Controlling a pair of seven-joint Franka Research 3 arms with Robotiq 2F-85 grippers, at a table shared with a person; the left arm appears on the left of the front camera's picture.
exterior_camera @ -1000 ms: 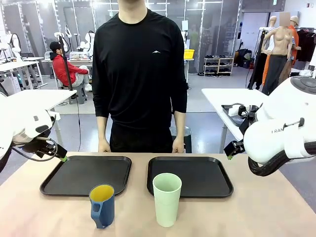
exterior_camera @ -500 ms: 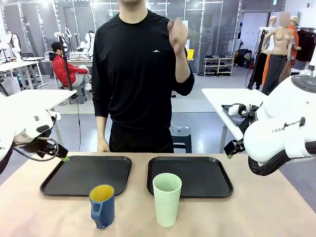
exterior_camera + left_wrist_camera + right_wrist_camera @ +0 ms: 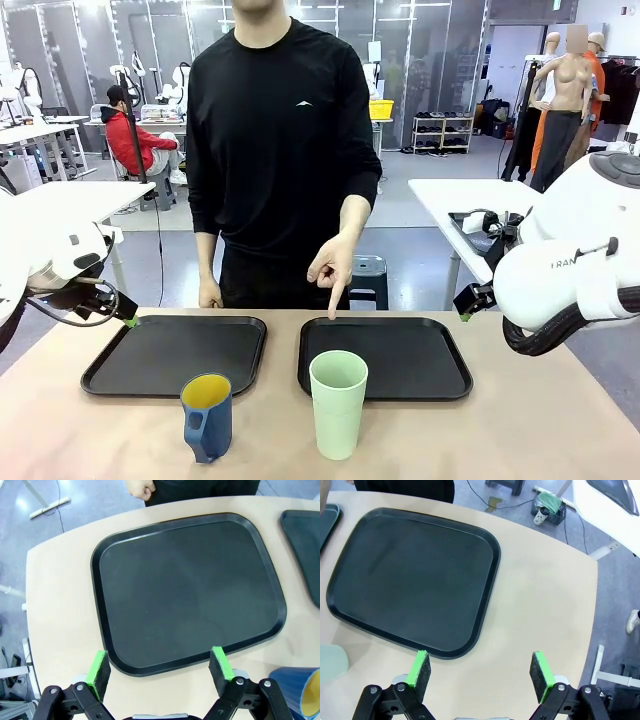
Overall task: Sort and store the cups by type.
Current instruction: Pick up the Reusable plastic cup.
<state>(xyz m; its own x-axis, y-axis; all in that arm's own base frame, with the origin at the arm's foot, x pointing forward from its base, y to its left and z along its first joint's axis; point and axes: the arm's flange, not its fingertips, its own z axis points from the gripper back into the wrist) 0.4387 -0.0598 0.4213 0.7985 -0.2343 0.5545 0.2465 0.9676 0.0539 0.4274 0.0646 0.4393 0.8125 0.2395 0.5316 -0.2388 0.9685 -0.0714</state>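
Observation:
The pale mint-green tumbler [image 3: 338, 403] stands upright near the table's front, just before the right black tray [image 3: 410, 358]. The dark blue mug [image 3: 208, 416] with a yellow inside stands to its left, in front of the left black tray [image 3: 160, 352]. My left gripper [image 3: 128, 320] hovers at the left tray's far left corner, open and holding nothing [image 3: 159, 672]; the mug's rim [image 3: 297, 687] peeks in at that wrist view's lower right. My right gripper [image 3: 465, 313] hangs open beside the right tray [image 3: 479, 672], and the tumbler's edge [image 3: 331, 664] shows at lower left.
A person in black stands at the far side. One hand [image 3: 330, 268] points a finger down at the right tray's far edge; the other hand [image 3: 210, 295] rests at the table edge. Both trays [image 3: 185, 590] [image 3: 415, 580] have bare surfaces.
The person's hand on the picture's right left the table edge, rose to shoulder height, then came down to point at the right tray. Cups and both arms have not moved.

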